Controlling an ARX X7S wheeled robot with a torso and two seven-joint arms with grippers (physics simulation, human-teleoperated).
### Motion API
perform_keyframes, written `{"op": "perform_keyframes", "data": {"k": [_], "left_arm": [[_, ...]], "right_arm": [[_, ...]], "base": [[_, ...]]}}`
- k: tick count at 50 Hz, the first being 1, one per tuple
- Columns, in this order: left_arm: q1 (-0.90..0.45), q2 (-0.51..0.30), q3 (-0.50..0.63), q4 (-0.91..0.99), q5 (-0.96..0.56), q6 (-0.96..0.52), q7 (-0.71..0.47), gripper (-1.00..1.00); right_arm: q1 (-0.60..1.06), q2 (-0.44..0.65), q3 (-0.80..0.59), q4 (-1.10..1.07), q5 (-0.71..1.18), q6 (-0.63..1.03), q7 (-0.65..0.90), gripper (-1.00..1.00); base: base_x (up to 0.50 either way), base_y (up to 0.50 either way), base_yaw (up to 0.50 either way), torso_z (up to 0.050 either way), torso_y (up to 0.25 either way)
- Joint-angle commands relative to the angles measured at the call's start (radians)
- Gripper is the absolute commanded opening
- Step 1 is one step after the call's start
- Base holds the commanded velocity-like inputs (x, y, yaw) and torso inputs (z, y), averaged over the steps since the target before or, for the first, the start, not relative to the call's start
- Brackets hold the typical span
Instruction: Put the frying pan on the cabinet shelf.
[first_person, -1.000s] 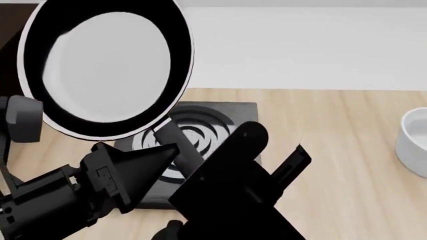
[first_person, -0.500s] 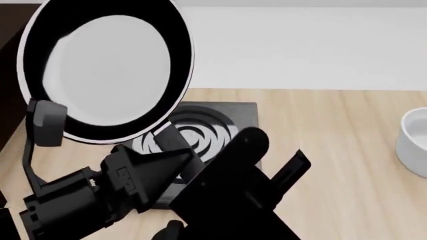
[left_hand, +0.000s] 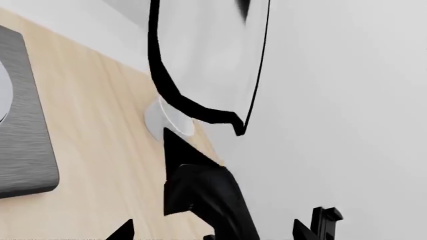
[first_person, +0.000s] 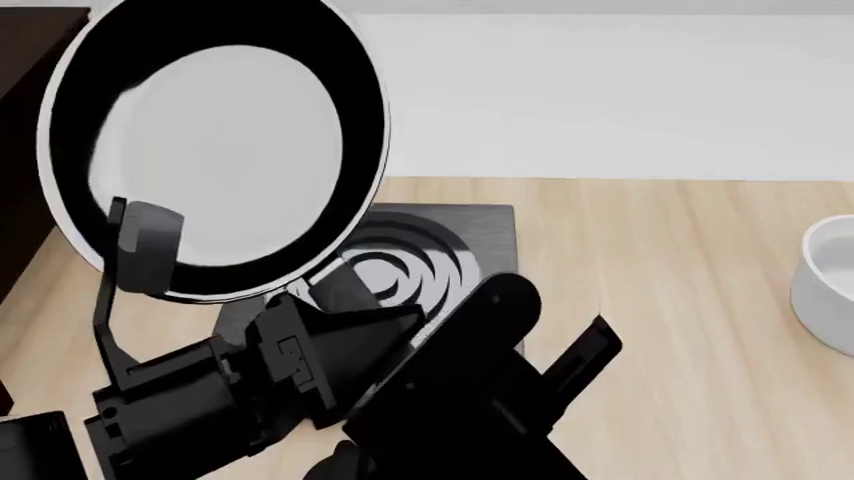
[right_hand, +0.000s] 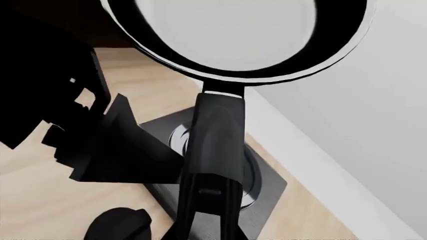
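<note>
The frying pan (first_person: 220, 150) is held up in the air at the left, tilted so its pale inside faces the head camera. Its black handle (right_hand: 213, 140) runs down into my right gripper (right_hand: 207, 232), which is shut on the looped end. My left gripper (left_hand: 220, 230) is open, near the pan's lower left rim, not touching it. In the head view the left gripper (first_person: 350, 318) sits just under the pan. The dark cabinet (first_person: 27, 60) shows behind the pan's left edge, and in the right wrist view (right_hand: 60, 20).
The square black hob plate (first_person: 447, 245) with rings lies on the wooden counter (first_person: 667, 300) under the pan handle. A white bowl (first_person: 827, 285) stands at the right edge. A white wall runs behind the counter. My right arm (first_person: 467, 390) fills the lower middle.
My left arm has moved to the right and slightly down, bringing its open gripper closer to the pan handle. The pan has stayed almost in place, held up.
</note>
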Motion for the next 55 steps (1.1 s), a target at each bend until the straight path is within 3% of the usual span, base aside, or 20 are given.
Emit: {"op": "perform_keyframes", "data": {"k": [1,30,31,55], "left_arm": [[-0.002,0.009,0.025,-0.016,0.017,0.009,0.02,1.0],[0.004,0.006,0.028,-0.04,-0.003,0.068,0.0,1.0],[0.005,0.007,0.029,-0.039,-0.006,0.069,-0.002,-1.0],[-0.01,-0.007,0.029,-0.027,-0.002,0.112,-0.01,-1.0]], "right_arm": [[0.007,0.005,0.027,-0.012,-0.104,-0.013,0.027,-1.0],[-0.02,0.02,0.015,-0.013,-0.113,-0.044,0.031,-1.0],[-0.02,0.021,0.014,-0.014,-0.113,-0.044,0.031,-1.0],[-0.047,0.038,-0.001,-0.013,-0.132,-0.079,0.026,-1.0]], "base": [[0.0,0.0,0.0,0.0,0.0],[0.0,0.0,0.0,0.0,0.001],[0.0,0.0,0.0,0.0,0.0],[0.0,0.0,0.0,0.001,0.002]]}}
